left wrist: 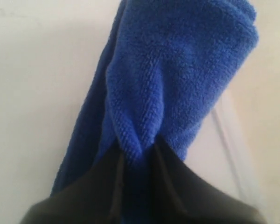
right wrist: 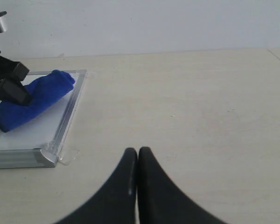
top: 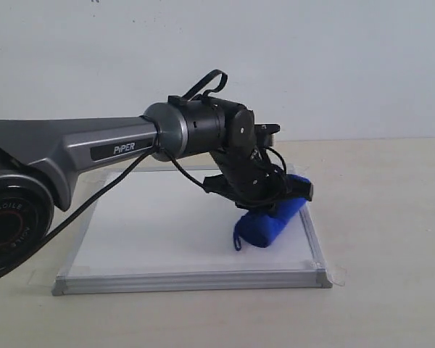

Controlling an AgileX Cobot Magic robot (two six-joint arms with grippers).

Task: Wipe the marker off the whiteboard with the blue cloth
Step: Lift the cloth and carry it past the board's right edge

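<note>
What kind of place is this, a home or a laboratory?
Probably a robotics lab bench: a plain beige table, a plain white wall, and the left arm reaching over a whiteboard laid flat on it.

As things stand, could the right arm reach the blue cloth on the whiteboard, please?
Probably yes: only open tabletop shows between the shut right gripper and the blue cloth. The left gripper is clamped on it, though, so a clean grasp looks doubtful.
</note>
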